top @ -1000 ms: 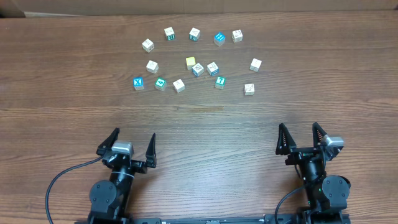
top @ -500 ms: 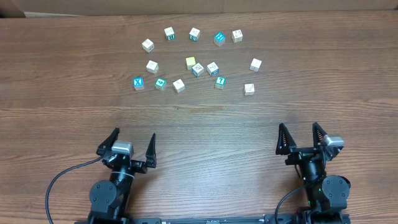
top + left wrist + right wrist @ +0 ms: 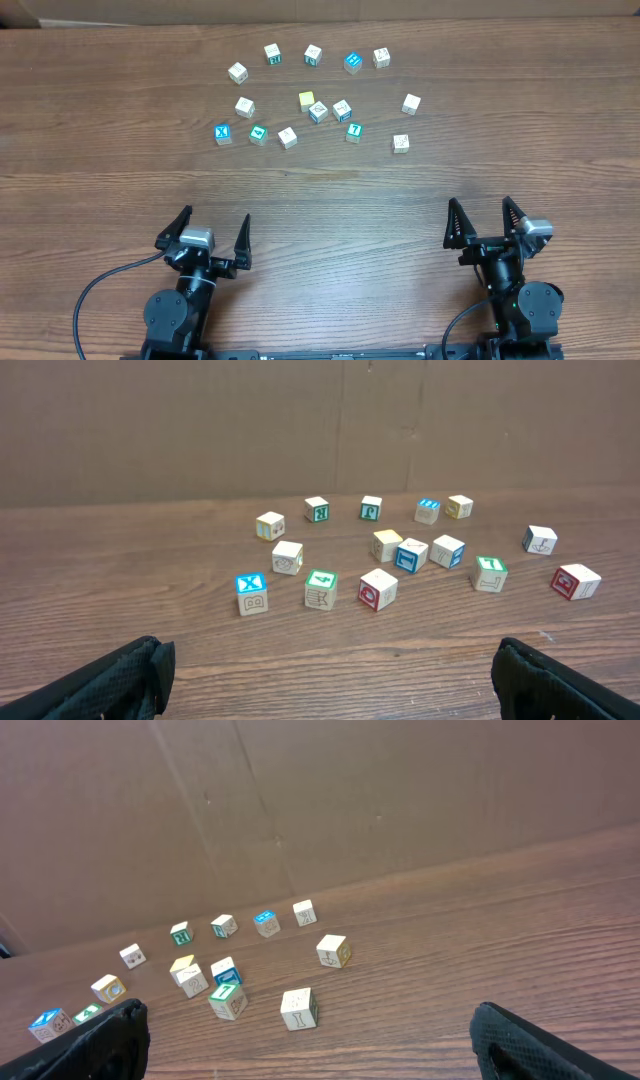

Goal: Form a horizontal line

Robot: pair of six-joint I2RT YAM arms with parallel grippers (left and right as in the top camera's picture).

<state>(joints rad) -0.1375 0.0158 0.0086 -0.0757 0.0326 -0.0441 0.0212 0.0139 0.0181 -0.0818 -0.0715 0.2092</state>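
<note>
Line not begun: cubes [image 3: 318,110] lie scattered near the worktop [image 3: 330,190] far edge. Left gripper [image 3: 216,215] and right gripper [image 3: 480,203] fingers spread, empty.

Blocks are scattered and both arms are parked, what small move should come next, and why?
Probably extend the right gripper toward the white cube nearest it; both it and the left gripper sit open, far from the scattered cubes, with no row formed.

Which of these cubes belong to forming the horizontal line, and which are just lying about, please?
For the line, probably: teal 7 cube, green-faced cube, neighbouring white cube, front-right white cube.
Lying about: pale-yellow cube, blue X cube.
</note>
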